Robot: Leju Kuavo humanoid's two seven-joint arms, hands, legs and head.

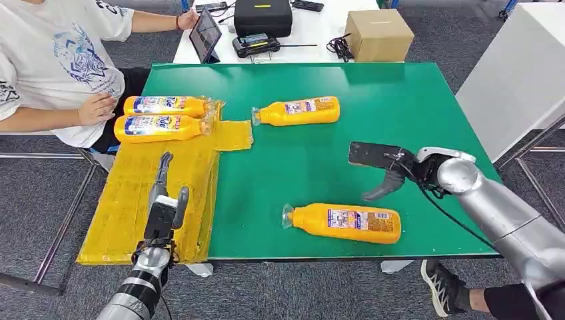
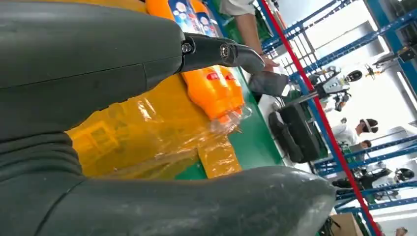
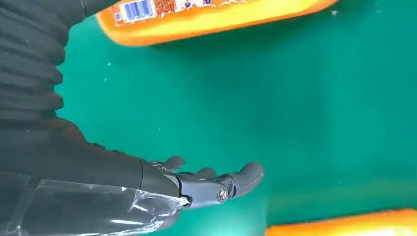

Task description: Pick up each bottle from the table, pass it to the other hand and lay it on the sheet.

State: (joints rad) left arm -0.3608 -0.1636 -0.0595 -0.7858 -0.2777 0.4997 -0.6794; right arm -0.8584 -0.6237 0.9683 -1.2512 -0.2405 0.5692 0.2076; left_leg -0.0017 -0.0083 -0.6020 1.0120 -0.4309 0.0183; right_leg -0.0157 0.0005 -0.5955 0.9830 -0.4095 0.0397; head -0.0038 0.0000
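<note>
The right hand (image 1: 383, 170) hangs empty with fingers spread above the near bottle (image 1: 343, 222) lying on the green table (image 1: 400, 100); an off-centre grab could roll it off the front edge.

Four orange bottles in all: two lie side by side on the yellow sheet (image 1: 143, 207), the far sheet bottle (image 1: 165, 105) and the near sheet bottle (image 1: 156, 128); two lie on the green table (image 1: 400, 100), the far table bottle (image 1: 298, 111) and the near table bottle (image 1: 345, 222); one cardboard box (image 1: 378, 35); one tablet (image 1: 205, 35); one black case (image 1: 262, 17).
</note>
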